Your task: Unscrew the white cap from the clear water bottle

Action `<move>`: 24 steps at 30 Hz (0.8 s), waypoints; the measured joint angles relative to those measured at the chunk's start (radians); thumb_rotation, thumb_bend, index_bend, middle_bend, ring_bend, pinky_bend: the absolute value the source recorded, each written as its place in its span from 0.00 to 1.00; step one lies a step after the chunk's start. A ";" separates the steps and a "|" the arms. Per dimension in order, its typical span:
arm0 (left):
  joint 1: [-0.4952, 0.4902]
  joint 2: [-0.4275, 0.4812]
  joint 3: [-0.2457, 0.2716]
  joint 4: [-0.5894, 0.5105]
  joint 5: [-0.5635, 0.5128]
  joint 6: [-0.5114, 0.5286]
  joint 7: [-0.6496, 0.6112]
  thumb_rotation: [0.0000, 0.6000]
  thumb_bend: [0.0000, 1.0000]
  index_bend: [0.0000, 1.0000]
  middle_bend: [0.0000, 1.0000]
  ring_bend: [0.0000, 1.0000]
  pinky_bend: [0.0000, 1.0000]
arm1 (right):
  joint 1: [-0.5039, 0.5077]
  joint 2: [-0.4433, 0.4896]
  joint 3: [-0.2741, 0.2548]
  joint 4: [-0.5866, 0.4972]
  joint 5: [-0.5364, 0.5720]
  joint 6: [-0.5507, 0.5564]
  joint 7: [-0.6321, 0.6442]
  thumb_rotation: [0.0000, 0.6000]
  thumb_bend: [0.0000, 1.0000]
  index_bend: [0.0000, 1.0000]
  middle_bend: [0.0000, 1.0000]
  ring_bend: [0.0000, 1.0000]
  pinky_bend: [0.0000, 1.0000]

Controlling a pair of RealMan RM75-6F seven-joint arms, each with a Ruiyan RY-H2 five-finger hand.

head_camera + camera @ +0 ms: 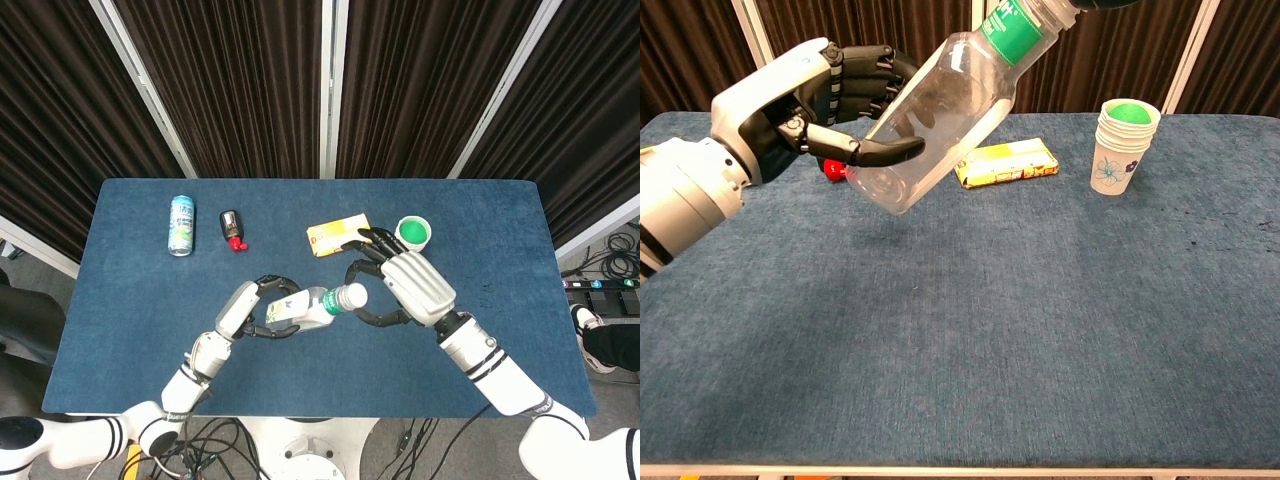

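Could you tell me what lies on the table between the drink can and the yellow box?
In the head view, a small black-and-red item lies between the can and the box.

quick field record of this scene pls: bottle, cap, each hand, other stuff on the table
bottle: clear water bottle, lifted off the table, tilted, neck toward the robot's right
cap: white cap, on the bottle
left hand: left hand grips the bottle body
right hand: right hand, fingers curled around the cap; contact unclear
table: blue table
other items: can, small red-tipped item, yellow packet, stacked paper cups
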 measured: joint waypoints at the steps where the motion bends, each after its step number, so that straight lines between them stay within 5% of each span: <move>1: 0.000 0.000 0.000 0.001 0.000 -0.001 -0.002 1.00 0.40 0.62 0.61 0.51 0.31 | 0.000 0.000 0.001 0.001 0.001 0.000 0.000 1.00 0.29 0.58 0.17 0.00 0.00; 15: 0.008 -0.002 0.008 0.036 -0.004 0.002 0.004 1.00 0.40 0.62 0.61 0.51 0.31 | -0.022 0.036 0.004 -0.006 -0.006 0.016 0.021 1.00 0.29 0.59 0.18 0.00 0.00; 24: 0.032 0.011 0.055 0.148 -0.003 -0.011 0.219 1.00 0.39 0.62 0.61 0.51 0.30 | -0.039 0.074 -0.035 0.051 0.058 -0.054 0.048 1.00 0.29 0.59 0.17 0.00 0.00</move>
